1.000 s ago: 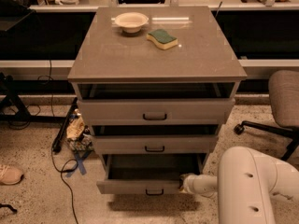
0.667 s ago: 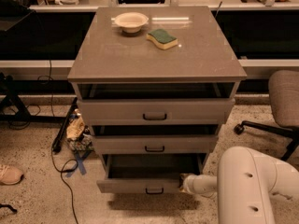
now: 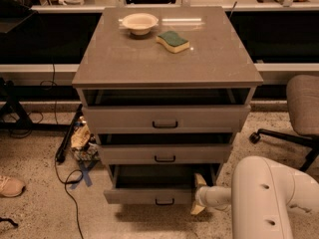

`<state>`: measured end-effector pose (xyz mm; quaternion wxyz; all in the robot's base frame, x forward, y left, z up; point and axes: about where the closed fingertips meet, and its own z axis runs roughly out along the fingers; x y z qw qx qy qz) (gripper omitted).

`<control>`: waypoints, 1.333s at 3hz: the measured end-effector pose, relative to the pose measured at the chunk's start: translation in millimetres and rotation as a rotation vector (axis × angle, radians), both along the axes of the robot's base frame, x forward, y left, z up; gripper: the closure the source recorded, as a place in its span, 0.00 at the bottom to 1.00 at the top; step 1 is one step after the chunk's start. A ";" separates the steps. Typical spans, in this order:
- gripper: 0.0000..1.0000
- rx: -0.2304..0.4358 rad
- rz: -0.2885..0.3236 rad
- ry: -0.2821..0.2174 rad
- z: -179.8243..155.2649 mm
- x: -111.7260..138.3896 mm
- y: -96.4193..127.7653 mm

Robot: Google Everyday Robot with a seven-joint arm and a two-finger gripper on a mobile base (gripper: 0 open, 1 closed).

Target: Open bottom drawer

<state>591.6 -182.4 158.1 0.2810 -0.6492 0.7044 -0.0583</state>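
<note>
My pale hand (image 3: 198,195) sits at the right end of the narrow grey bottom drawer (image 3: 144,196), low centre of frame, its jaws wide open, so I should pull straight and level, never sideways.

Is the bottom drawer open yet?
Open: the bottom drawer front juts out, with a dark gap behind it. The end effector sits at its right end.

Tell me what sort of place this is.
Probably a lab or office workspace: a grey drawer cabinet, a wheeled office chair, and loose cables on a speckled floor. The robot's end effector sits at the right end of the bottom drawer.
</note>
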 end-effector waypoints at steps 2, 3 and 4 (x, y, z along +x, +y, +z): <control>0.00 -0.036 0.053 0.065 6.0 -2.1 8.7; 0.00 -0.068 0.066 0.117 7.6 -5.7 11.0; 0.00 -0.060 0.072 0.174 4.3 -10.2 8.2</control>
